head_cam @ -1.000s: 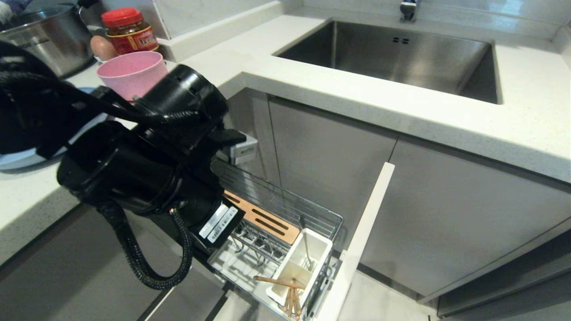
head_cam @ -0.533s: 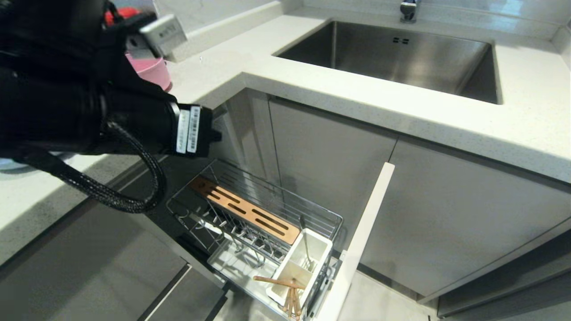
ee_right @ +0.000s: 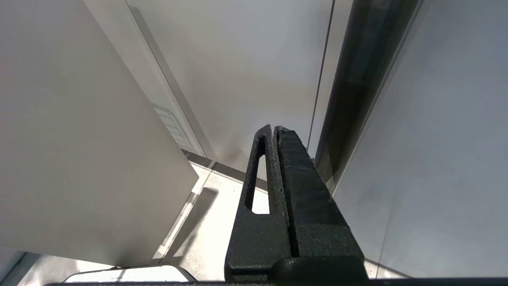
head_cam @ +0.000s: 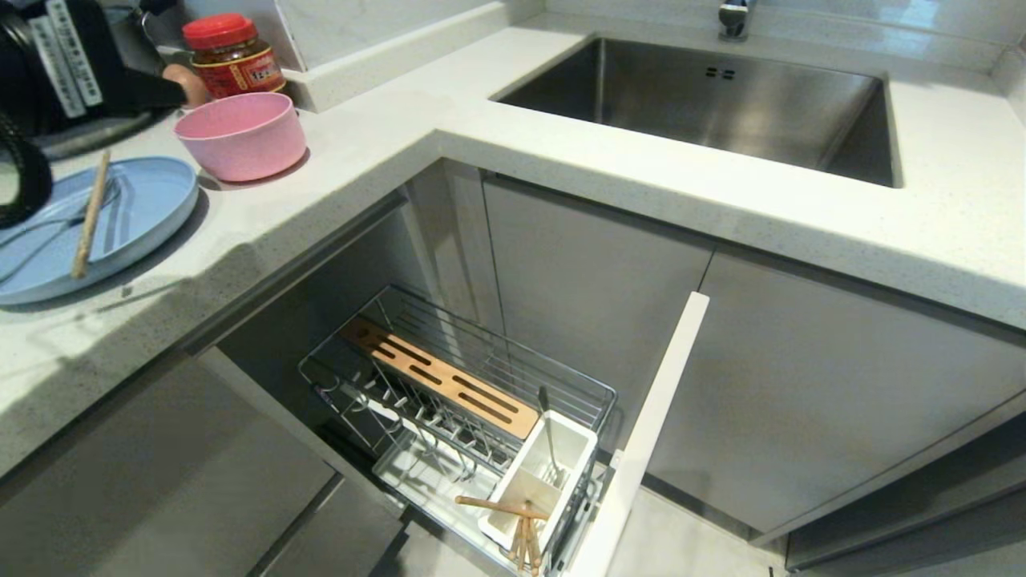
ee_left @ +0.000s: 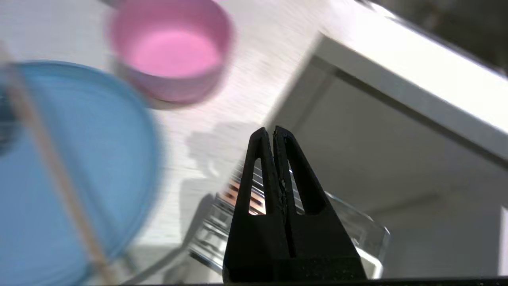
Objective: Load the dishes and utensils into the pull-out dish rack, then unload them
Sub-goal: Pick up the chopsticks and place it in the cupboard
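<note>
Left gripper (ee_left: 274, 133): fingers pressed together, nothing between them; seen from its wrist camera it hangs in the air over the counter edge, with the pulled-out rack below it; in the head view only the black arm shows at the upper left corner.
Right gripper (ee_right: 274, 131): fingers together, empty; it points at grey cabinet fronts and pale floor, away from the work.
Pink bowl (head_cam: 242, 135): upright on the white countertop (head_cam: 385, 136), just beside the plate; clear of the left gripper, farther onto the counter than its tips.
Blue plate (head_cam: 144, 210): flat on the counter near its front edge; to one side of the left gripper, not touched by it.
Chopstick (head_cam: 90, 215): one wooden stick lies across the plate; a slim metal utensil (head_cam: 112, 200) appears to lie beside it on the plate, hard to make out.
Dish rack (head_cam: 457, 401): chrome wire basket drawn out from under the counter; slotted wooden strip (head_cam: 445, 386) along its far side; no dish between the prongs.
Cutlery cup (head_cam: 545, 473): white, at the rack's near corner; several wooden chopsticks (head_cam: 513, 521) lean at its front; a thin metal utensil (head_cam: 549, 441) stands inside.
Sink (head_cam: 705, 104): steel, set in the counter to the right; well apart from both grippers.
Jar (head_cam: 231, 54): red lid, behind the bowl by the wall.
</note>
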You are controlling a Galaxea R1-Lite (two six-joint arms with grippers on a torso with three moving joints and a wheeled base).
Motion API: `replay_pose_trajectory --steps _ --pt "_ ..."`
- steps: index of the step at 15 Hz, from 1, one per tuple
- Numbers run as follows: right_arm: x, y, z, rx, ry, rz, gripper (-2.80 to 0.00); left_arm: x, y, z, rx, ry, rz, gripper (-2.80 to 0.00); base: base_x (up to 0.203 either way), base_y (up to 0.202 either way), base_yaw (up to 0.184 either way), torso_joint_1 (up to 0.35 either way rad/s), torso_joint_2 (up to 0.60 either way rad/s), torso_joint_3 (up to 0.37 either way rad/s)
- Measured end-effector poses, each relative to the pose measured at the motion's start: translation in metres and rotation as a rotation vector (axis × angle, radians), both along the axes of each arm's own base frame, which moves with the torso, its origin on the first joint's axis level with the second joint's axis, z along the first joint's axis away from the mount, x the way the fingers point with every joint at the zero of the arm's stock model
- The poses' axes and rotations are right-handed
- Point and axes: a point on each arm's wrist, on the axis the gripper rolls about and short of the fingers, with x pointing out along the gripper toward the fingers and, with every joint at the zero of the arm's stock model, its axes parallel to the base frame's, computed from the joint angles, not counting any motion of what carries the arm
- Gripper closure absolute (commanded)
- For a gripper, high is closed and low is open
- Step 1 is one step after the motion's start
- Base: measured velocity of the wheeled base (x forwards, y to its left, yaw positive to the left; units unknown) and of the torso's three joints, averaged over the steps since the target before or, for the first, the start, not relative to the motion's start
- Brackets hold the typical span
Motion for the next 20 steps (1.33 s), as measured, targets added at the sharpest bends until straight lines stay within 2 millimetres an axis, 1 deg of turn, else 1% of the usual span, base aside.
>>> replay_pose_trajectory --steps 2,4,6,9,11,13,15,17,18,20 --pt "0.000 0.000 0.000 0.000 0.000 0.000 0.00 -0.006 0.018 0.007 -0.015 -0.033 0.090 0.00 0.000 0.000 0.000 0.000 0.00 0.000" --pt "0.000 0.000 0.000 0.000 0.000 0.000 0.00 -0.010 0.033 0.010 -0.016 -0.044 0.183 0.00 0.000 0.000 0.000 0.000 0.00 0.000" --pt "0.000 0.000 0.000 0.000 0.000 0.000 0.00 -0.017 0.047 0.009 0.004 0.001 0.277 0.00 0.000 0.000 0.000 0.000 0.00 0.000" --pt "0.000 0.000 0.000 0.000 0.000 0.000 0.00 -0.036 0.065 0.009 0.023 0.109 0.398 0.00 0.000 0.000 0.000 0.000 0.00 0.000" --pt "0.000 0.000 0.000 0.000 0.000 0.000 0.00 -0.044 0.070 0.006 0.029 0.192 0.441 0.00 0.000 0.000 0.000 0.000 0.00 0.000" --pt "0.000 0.000 0.000 0.000 0.000 0.000 0.00 -0.046 0.071 0.002 0.044 0.263 0.456 0.00 0.000 0.000 0.000 0.000 0.00 0.000" --pt "0.000 0.000 0.000 0.000 0.000 0.000 0.00 -0.045 0.072 0.001 0.036 0.310 0.464 0.00 0.000 0.000 0.000 0.000 0.00 0.000" --pt "0.000 0.000 0.000 0.000 0.000 0.000 0.00 -0.038 0.071 0.001 0.020 0.324 0.471 0.00 0.000 0.000 0.000 0.000 0.00 0.000" --pt "0.000 0.000 0.000 0.000 0.000 0.000 0.00 -0.033 0.071 0.001 0.019 0.331 0.471 -2.80 0.000 0.000 0.000 0.000 0.00 0.000" --pt "0.000 0.000 0.000 0.000 0.000 0.000 0.00 -0.025 0.071 0.000 0.017 0.335 0.469 -2.80 0.000 0.000 0.000 0.000 0.00 0.000"
